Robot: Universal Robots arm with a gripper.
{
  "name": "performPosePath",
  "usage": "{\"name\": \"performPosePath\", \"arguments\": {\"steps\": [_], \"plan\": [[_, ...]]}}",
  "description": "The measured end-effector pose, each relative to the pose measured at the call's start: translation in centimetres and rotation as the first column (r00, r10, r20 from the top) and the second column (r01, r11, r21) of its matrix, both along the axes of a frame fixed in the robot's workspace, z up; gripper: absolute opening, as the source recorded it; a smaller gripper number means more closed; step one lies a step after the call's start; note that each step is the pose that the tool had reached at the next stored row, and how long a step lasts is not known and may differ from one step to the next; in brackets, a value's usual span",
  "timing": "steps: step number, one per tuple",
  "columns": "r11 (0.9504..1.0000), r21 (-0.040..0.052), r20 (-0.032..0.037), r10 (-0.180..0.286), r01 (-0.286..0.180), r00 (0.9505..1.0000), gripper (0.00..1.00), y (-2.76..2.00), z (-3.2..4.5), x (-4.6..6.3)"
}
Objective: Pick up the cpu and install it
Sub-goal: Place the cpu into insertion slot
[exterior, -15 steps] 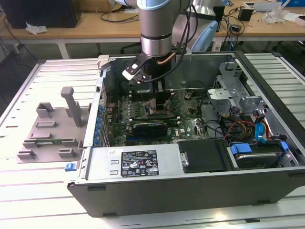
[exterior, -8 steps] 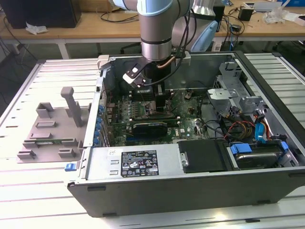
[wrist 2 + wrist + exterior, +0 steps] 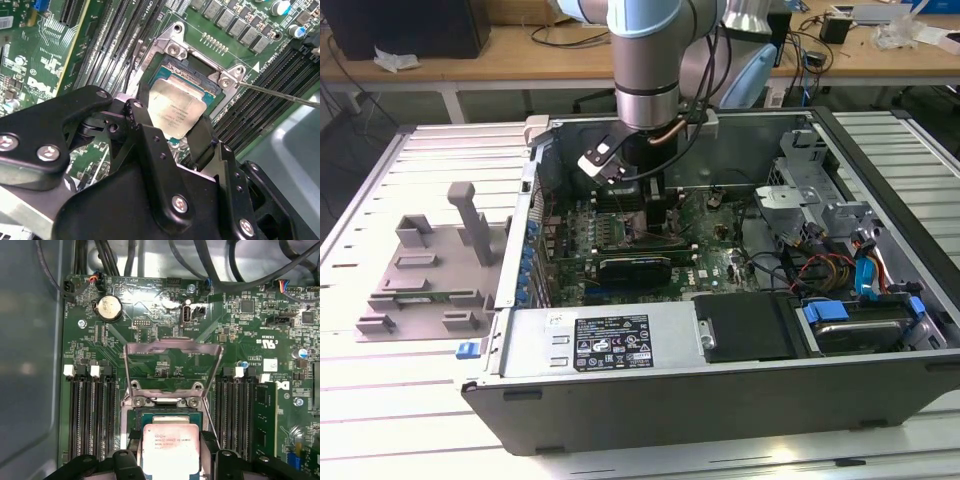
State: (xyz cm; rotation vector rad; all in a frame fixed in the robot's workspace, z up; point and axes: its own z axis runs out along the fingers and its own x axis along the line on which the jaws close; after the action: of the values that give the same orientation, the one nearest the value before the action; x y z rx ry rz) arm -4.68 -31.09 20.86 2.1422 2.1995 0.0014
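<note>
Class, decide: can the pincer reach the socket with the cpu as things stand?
Probably yes: the load plate stands raised, the socket lies open, and the pincer holds the cpu just over it, nothing between.

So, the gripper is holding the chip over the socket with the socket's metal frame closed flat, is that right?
Not quite: the metal frame is swung up open, as the first wrist view shows. The rest stands: the gripper holds the chip over the socket.
</note>
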Motion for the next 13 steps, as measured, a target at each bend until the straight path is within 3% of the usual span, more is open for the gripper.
{"name": "performPosePath", "arguments": {"steps": [13], "plan": [[1.0000, -0.0001, 0.0002, 0.000, 0.000, 1.0000, 0.55, 0.01, -1.01, -0.25]]}}
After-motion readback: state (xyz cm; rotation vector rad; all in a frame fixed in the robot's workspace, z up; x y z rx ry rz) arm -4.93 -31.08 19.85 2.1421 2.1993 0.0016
